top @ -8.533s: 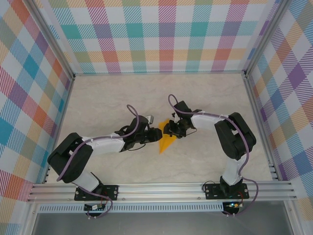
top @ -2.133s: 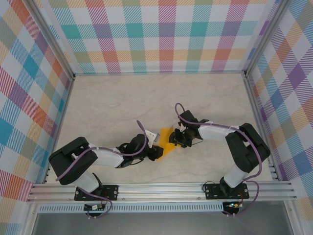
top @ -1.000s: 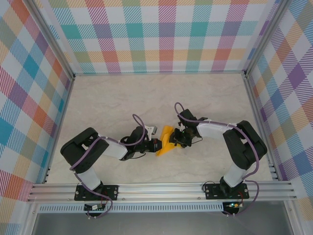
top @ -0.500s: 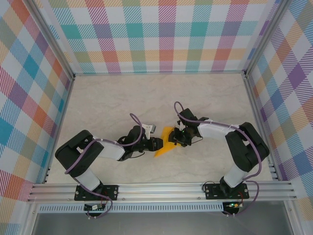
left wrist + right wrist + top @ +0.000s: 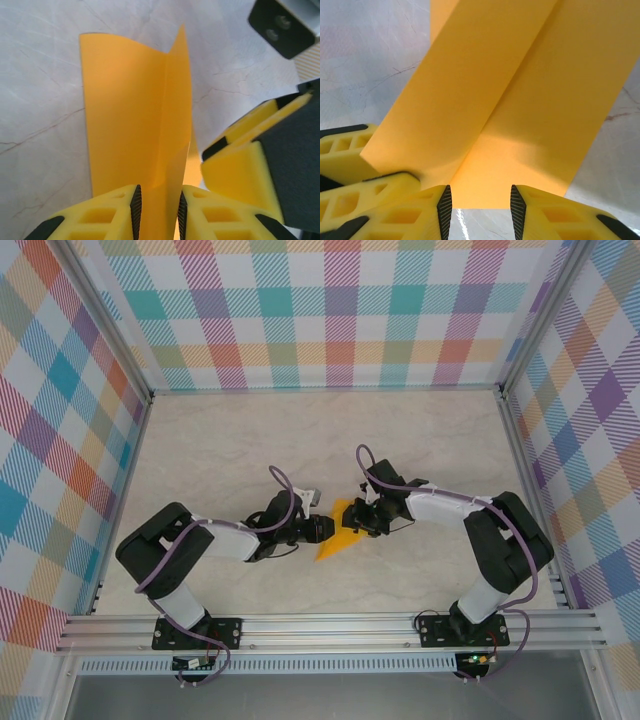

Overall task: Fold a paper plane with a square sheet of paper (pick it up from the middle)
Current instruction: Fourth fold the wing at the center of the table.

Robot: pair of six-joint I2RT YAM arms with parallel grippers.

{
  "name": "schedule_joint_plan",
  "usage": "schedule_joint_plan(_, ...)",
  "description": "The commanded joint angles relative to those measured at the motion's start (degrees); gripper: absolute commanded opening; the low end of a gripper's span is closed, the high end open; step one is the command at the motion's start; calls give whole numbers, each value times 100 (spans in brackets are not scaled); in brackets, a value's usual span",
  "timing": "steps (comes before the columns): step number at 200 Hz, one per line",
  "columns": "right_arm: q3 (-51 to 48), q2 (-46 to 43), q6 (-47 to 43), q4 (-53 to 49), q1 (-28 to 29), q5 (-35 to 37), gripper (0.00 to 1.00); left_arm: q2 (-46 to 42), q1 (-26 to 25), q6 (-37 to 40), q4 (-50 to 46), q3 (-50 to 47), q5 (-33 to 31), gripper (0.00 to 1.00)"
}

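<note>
The left end effector [image 5: 156,194] is drawn closer, straddling the upright paper [image 5: 130,110], grip unclear; the right end effector [image 5: 478,196] is spread. Mid-fold; flattening is called for.

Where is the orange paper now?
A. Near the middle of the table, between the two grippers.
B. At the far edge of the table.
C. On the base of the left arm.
A: seen from above, the orange paper lies between the left gripper and the right gripper.
</note>
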Motion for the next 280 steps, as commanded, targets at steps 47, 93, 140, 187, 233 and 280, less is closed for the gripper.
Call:
schedule_joint_plan(47,206,95,-54,227,61,-62,35,207,86,269,-498,319,-407,26)
schedule_joint_plan(93,117,220,160,976,61,-328,22,334,86,302,-499,396,-366,20)
schedule_joint_plan(140,319,728,296,1198,61,-288,19,275,78,306,-632,434,-370,21)
schedule_joint_plan(187,292,783,303,944,61,158,19,-403,83,-15,-1086,270,-727,30)
schedule_joint_plan(233,307,751,360,922,61,234,19,-870,38,-709,-453,-227,-273,29)
schedule_joint_plan(280,309,743,362,874,61,257,19,-907,-181,-1045,170,-471,228,22)
